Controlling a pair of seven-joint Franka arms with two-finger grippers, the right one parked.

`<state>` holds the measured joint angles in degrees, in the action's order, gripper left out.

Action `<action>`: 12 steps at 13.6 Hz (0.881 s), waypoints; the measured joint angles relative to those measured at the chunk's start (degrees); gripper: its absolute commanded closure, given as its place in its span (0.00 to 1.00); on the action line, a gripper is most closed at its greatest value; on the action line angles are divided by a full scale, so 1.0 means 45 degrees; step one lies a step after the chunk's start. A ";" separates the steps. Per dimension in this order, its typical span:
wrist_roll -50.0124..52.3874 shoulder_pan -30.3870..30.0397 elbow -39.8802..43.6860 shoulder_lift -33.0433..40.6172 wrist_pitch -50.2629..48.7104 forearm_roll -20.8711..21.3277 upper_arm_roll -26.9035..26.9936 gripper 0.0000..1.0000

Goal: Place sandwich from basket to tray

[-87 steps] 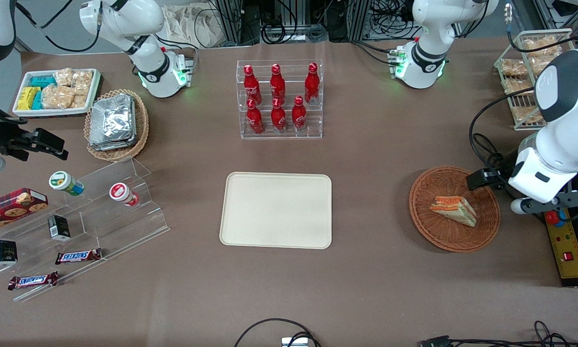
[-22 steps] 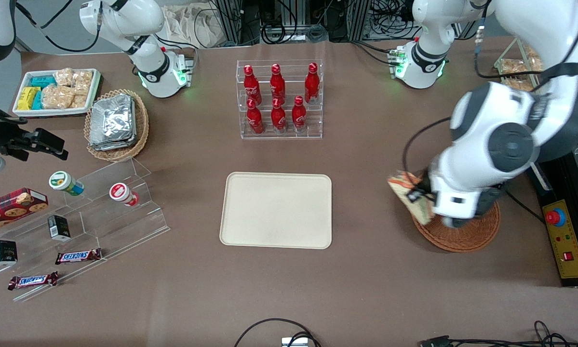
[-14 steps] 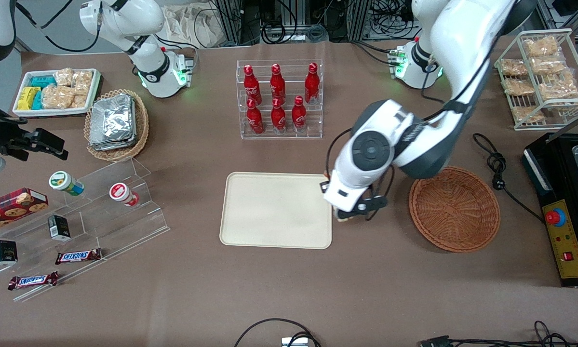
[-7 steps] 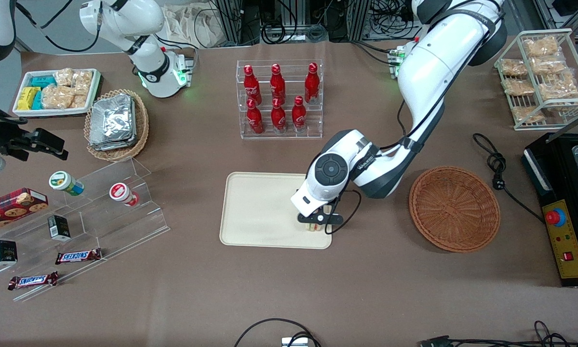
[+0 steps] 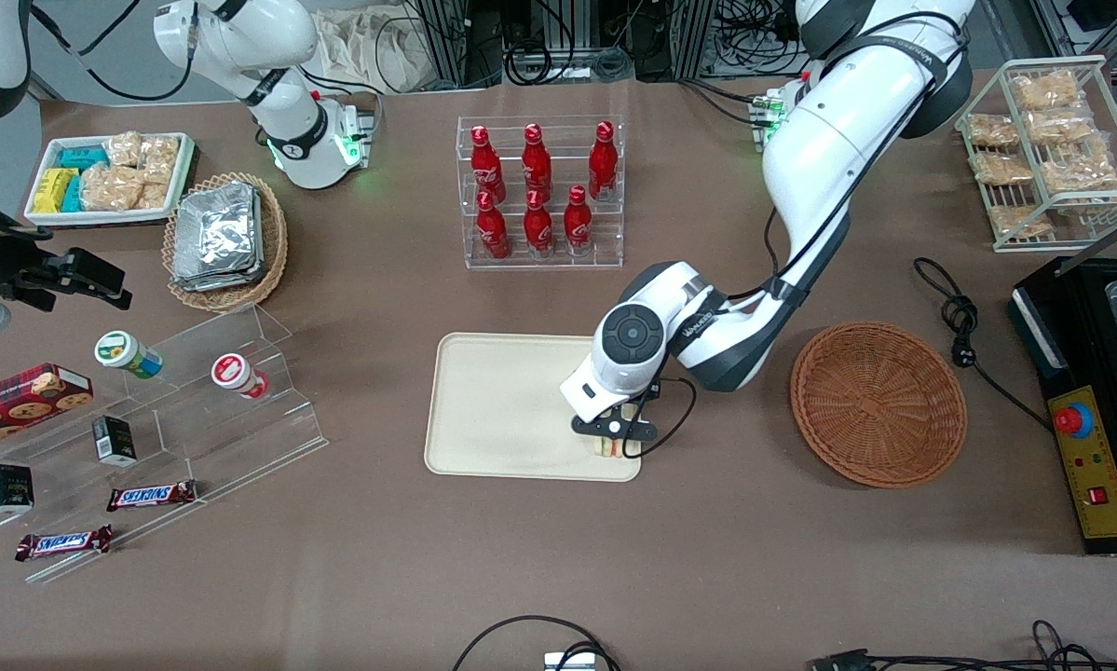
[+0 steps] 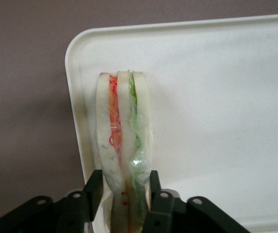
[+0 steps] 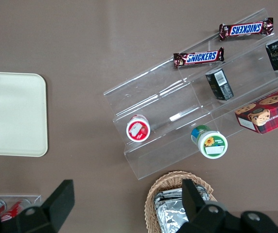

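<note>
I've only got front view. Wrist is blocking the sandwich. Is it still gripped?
Observer: No, it is being let go. In the left wrist view the gripper is opening around the sandwich, one finger by each outer bread slice.
Operator: How's it oriented?
Observer: On edge, so the orange, red and green filling layers face the wrist camera.
Operator: Over the tray or off it?
Observer: Over the tray, just inside a rounded corner. I cannot tell whether it is touching down yet.
Operator: Basket?
Observer: Your view has it: the basket holds nothing, toward the working arm's end of the table.
</note>
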<state>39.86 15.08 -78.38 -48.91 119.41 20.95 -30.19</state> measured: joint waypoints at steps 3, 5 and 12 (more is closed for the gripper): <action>0.0156 -0.0027 0.0447 0.0012 0.0047 -0.0135 0.0005 0.00; 0.0245 -0.0274 0.0868 0.0263 -0.0004 -0.0851 0.0009 0.00; 0.0190 -0.1992 -0.2310 0.4852 -0.1501 -0.1664 -0.0038 0.00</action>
<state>40.72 6.12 -88.77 -27.07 112.65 13.47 -30.36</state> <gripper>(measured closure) 0.000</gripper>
